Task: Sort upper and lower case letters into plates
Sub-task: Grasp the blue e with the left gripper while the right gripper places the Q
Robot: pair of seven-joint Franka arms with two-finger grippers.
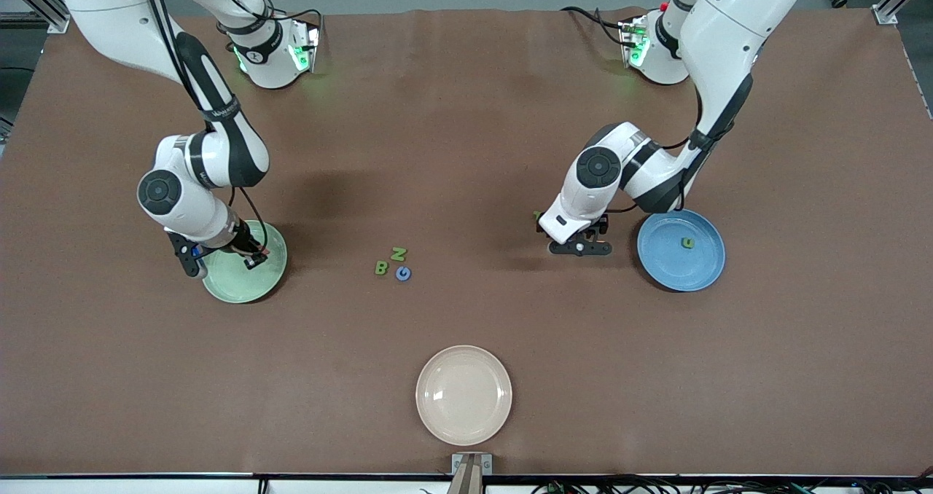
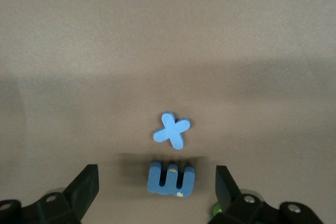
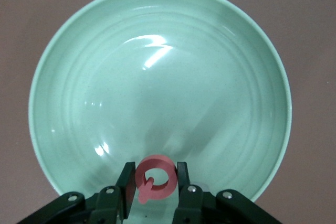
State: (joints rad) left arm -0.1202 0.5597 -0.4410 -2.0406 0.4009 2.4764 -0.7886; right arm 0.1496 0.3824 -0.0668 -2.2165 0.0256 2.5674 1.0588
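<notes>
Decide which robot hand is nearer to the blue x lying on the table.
The left. The left hand hangs open just above the blue x, over the table beside the blue plate. The right hand is over the pale green plate, gripping a pink letter.

On the brown desk three small letters sit close together near the middle: a green B, a green N lying turned on its side, and a blue G. The right pincer hangs over the pale green plate at the right arm's end. The left pincer is low over a blue x on the desk just beside the blue plate, which holds one small green letter. A cream-white plate lies nearest the front camera, well apart from the others.
</notes>
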